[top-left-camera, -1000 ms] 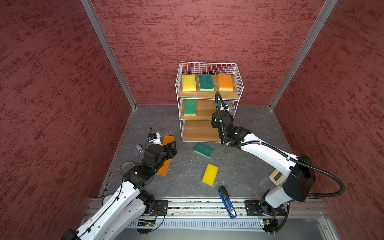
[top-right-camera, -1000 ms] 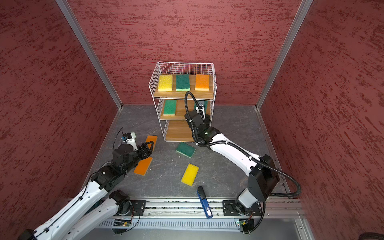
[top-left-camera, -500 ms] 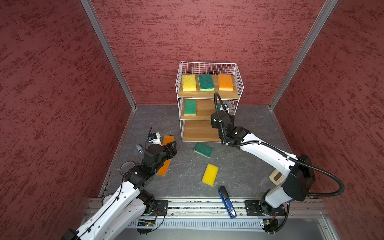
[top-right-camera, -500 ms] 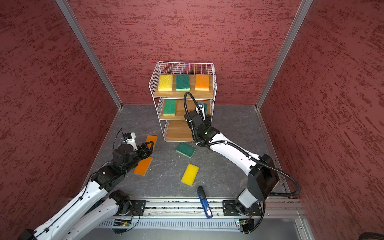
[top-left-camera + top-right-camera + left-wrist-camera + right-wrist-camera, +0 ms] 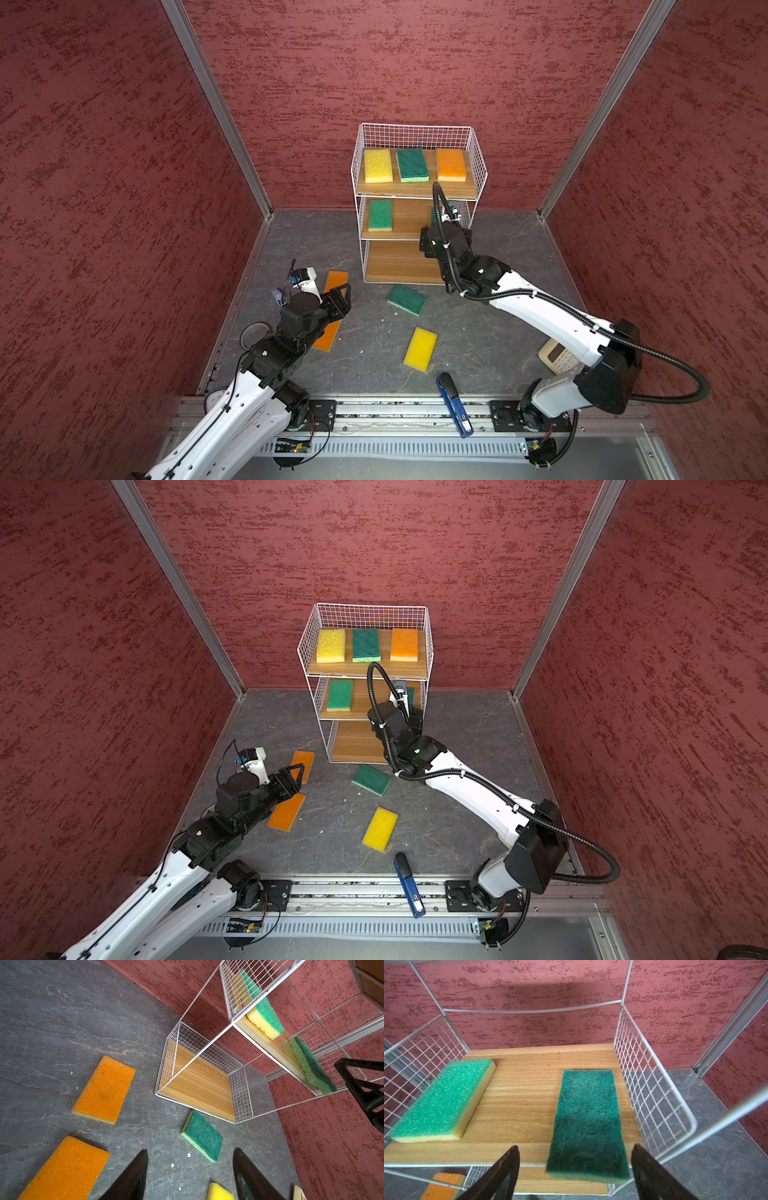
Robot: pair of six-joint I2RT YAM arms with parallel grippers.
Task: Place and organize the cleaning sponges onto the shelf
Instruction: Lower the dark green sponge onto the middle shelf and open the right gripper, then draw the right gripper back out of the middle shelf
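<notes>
The shelf is seen at the back of the gray floor, against the red wall. Three sponges are laid side by side on its top board: a yellow top sponge, a green top sponge and an orange top sponge.

On the middle board, a light green sponge is laid at one side and a dark green sponge at the other, well apart. The near end of the dark green sponge is seen poking out a little past the board's front edge. The right gripper is held at that end. Its jaws are spread wide, one on each side, and the sponge is not pinched.

Four more sponges are seen lying on the floor: an orange floor sponge, a second orange floor sponge, a green floor sponge just in front of the shelf, and a yellow floor sponge.

The left gripper is held over the floor by the orange ones. Its jaws are spread apart and nothing is gripped.
</notes>
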